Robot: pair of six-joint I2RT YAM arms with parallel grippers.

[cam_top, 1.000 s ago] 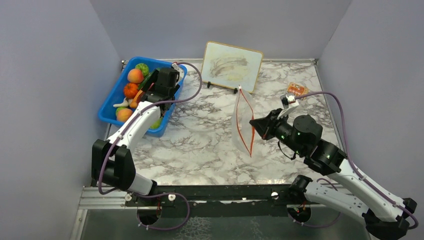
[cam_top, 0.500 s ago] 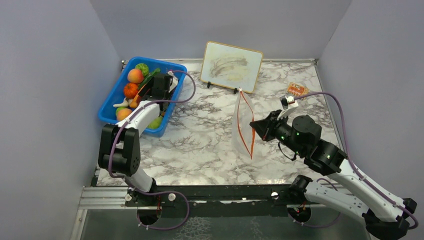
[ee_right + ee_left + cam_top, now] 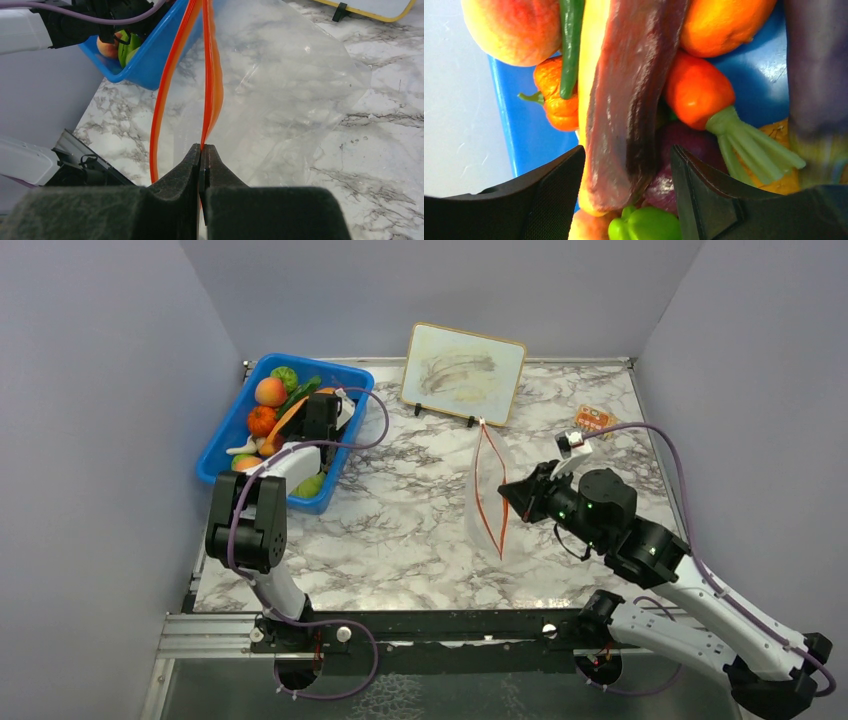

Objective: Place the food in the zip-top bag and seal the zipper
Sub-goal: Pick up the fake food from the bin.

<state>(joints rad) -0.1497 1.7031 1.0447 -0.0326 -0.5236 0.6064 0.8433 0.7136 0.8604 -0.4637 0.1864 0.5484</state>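
My left gripper [image 3: 318, 420] is down in the blue bin [image 3: 228, 435], open, its jaws on either side of the reddish-brown meat slice [image 3: 629, 90], which stands on edge; a small gap shows at the right finger [image 3: 704, 200]. Around the slice lie a peach [image 3: 514, 25], an orange [image 3: 724, 20], a carrot [image 3: 696, 92], a green pepper [image 3: 646, 225] and a purple piece [image 3: 676, 175]. My right gripper [image 3: 202, 147] is shut on the orange-red zipper [image 3: 210, 75] of the clear zip-top bag [image 3: 290, 100] and holds its mouth open and raised at table centre [image 3: 487, 490].
A framed picture board [image 3: 463, 360] stands at the back centre. A small orange packet [image 3: 592, 418] lies at the back right. The blue bin sits against the left wall, to the left of the bag. Grey walls close in both sides.
My left arm's elbow has swung forward and a little right, and its gripper has shifted a little left in the bin, showing more of the slice's edge. The right gripper and bag have barely moved.
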